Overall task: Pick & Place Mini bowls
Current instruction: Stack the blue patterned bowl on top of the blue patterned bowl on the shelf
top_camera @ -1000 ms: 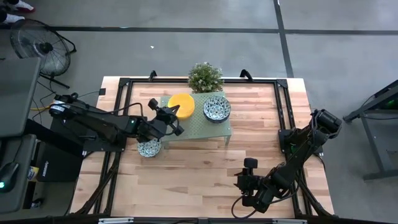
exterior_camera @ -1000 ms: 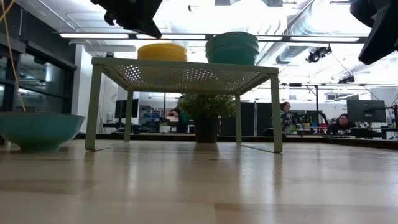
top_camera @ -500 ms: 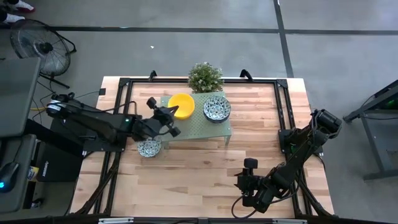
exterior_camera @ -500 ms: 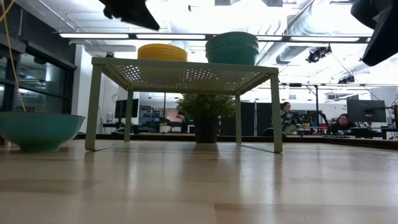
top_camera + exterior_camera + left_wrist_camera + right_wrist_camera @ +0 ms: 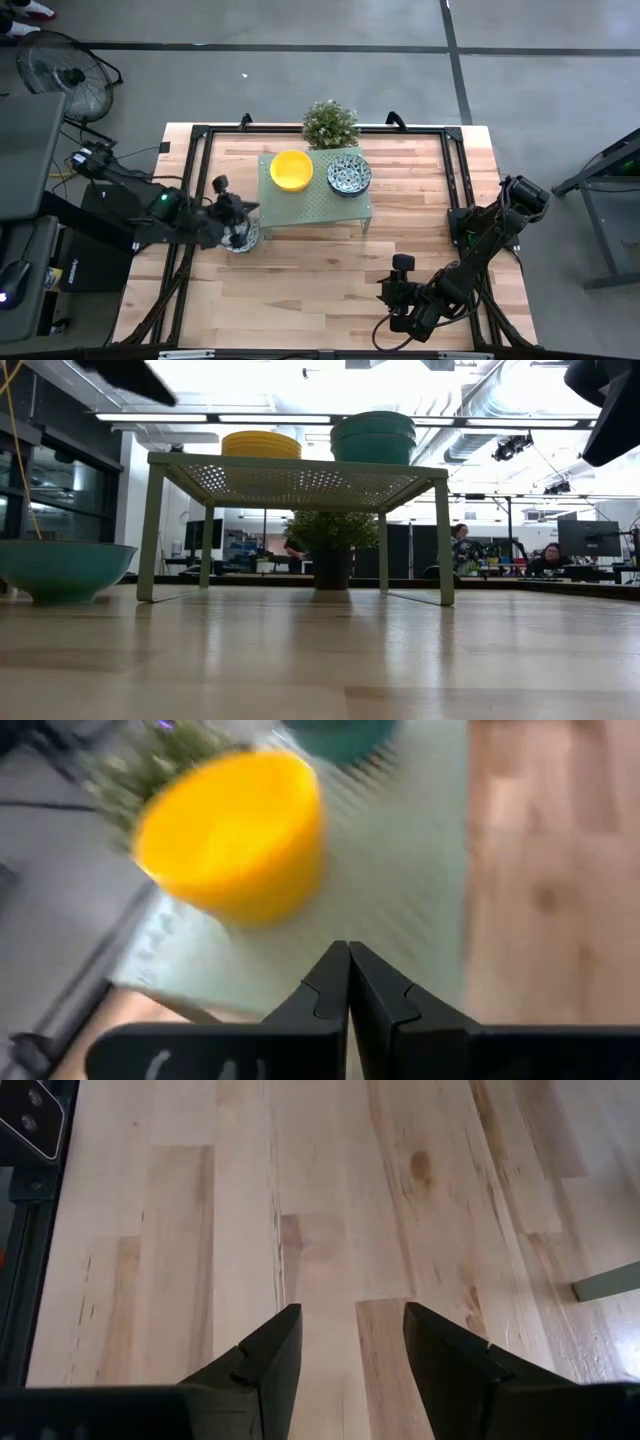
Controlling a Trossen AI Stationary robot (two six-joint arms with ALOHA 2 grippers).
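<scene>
A stack of yellow bowls (image 5: 290, 169) sits on the left part of a pale green perforated stand (image 5: 335, 210) in the far middle of the wooden table (image 5: 320, 290); a stack of patterned bowls (image 5: 349, 174) sits just beside it on the stand's right part, the two stacks close but apart; in the low view the yellow stack (image 5: 261, 444) and the patterned stack (image 5: 373, 438), teal on the outside, rest on the stand's top (image 5: 290, 480), with the patterned stack rising higher; one more patterned bowl (image 5: 241, 237) lies on the table at the stand's near left corner, partly covered by the left arm, and shows in the low view as a teal bowl (image 5: 62, 570) at the left edge; a small potted plant (image 5: 330, 123) stands on the table just beyond the stand's far edge

The left gripper (image 5: 238, 208) hangs over the table bowl, left of the stand, holding nothing; in its wrist view its fingers (image 5: 348, 982) are pressed together, with the yellow stack (image 5: 232, 835) ahead of them on the stand; the right gripper (image 5: 395, 295) waits over bare wood at the table's near right, well apart from every bowl; its wrist view shows the gripper (image 5: 349, 1352) with fingers spread and nothing between them

A fan (image 5: 62, 72) stands on the floor beyond the table's far left corner; people sit far off in the room behind the table in the low view
</scene>
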